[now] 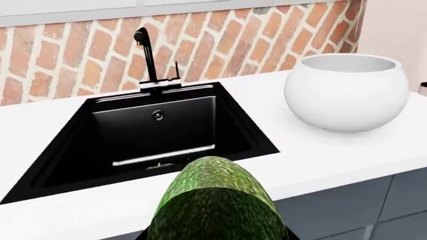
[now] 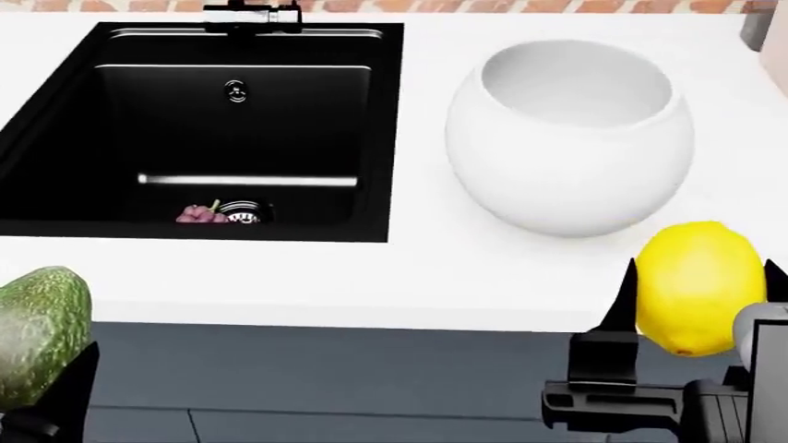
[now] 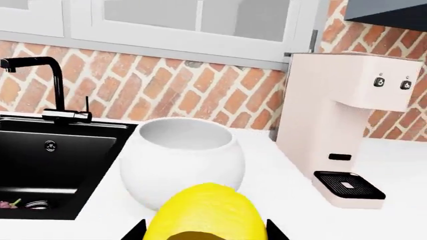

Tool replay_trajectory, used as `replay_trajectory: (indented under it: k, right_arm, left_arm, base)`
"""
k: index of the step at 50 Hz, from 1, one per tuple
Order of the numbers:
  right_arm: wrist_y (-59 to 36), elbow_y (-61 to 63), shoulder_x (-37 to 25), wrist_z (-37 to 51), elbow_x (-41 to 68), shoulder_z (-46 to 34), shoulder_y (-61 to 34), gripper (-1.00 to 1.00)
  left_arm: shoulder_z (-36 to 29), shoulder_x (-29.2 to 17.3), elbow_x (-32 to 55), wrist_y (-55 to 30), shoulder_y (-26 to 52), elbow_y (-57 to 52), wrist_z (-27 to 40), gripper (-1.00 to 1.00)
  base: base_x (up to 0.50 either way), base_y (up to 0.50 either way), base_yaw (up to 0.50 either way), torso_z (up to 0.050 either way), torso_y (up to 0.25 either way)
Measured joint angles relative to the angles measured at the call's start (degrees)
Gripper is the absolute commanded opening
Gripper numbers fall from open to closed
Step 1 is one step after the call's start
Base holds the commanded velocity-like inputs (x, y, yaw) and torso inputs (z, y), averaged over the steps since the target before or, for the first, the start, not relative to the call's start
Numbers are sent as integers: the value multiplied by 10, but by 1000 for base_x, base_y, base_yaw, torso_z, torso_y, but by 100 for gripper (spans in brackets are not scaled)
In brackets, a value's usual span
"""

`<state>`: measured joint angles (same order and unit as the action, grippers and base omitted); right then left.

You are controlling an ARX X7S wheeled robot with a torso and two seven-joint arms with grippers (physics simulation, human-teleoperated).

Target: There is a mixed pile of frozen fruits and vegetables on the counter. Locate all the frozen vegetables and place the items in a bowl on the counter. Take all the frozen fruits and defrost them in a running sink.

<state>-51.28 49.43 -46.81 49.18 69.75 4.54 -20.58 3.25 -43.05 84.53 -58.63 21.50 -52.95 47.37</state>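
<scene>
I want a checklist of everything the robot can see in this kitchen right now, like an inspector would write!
Surface: plain white counter, bare between sink and bowl.
Job's things: deep matte black sink holds small purple-red grapes by the drain; no water seen running from the thin black tap. Large white globe-shaped bowl looks empty.
Clutter: pale pink countertop machine beyond the bowl.
Grippers: left gripper jaws shut on the dark green bumpy avocado; right gripper jaws shut on the smooth yellow bell pepper. Both are held off the counter's front edge.
Cables: nothing seen.
Surroundings: red brick wall, white cabinets above.
</scene>
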Motion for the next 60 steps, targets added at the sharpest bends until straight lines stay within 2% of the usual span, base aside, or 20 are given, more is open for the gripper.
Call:
replay_trajectory:
  k: [21,40,60]
  right_arm:
    - [3,3,0,0,-6,-9,-2,-100]
    - [11,11,3,-12,-33,-29,-3,-100]
    - [14,17,2,-6,-32,-33,-5,-100]
  left_arm:
    - [-3,-1,-7,6,0,7,-3,-100]
    - [11,-12,-4,16,-8,9,-3,-100]
    - [33,-29,4,28,-23,3,-4,-100]
  base:
    - [29,-456,0,0,0]
    - [479,-169,0,0,0]
    - [494,-5,0,0,2]
